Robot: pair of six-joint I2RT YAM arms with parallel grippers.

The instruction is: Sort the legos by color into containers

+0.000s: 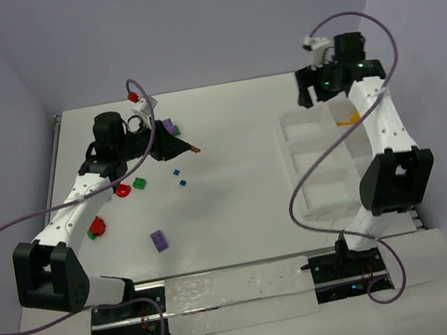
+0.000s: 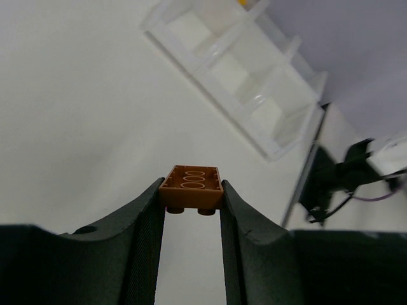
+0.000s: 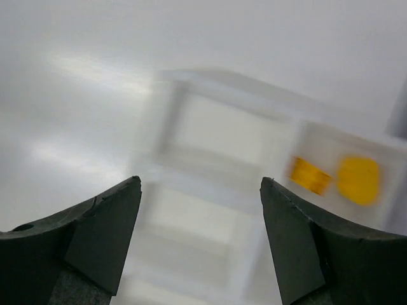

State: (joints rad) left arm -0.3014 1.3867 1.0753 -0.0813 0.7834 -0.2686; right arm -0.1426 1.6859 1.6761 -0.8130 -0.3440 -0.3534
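- Legos sit scattered over the left half of the bench (image 1: 240, 216): a purple brick (image 1: 160, 240) toward the near edge, a red one (image 1: 122, 189) with a green one (image 1: 139, 183) just beside it, and two tiny blue bits (image 1: 177, 172) a little further in.
- There's another purple brick (image 1: 170, 126) up toward the far edge, and a red-and-green pair (image 1: 96, 230) right by the left arm.
- The left end effector (image 2: 191, 190) is clamped on an orange brick (image 2: 191, 180), studs down and hollow underside up. It's pinched right at the fingertips and held up off the bench, roughly mid-bench.
- The white tray (image 1: 324, 160) runs along the right edge of the bench.
- The compartment nearest the far right corner has an orange piece (image 3: 310, 176) and a yellow piece (image 3: 358, 180) side by side. The right wrist view is blurry, so I can't make out their shapes.
- The other compartments I can see look bare.
- The right end effector (image 3: 200, 184) is spread wide with nothing between its fingers, hanging above the tray's far end.
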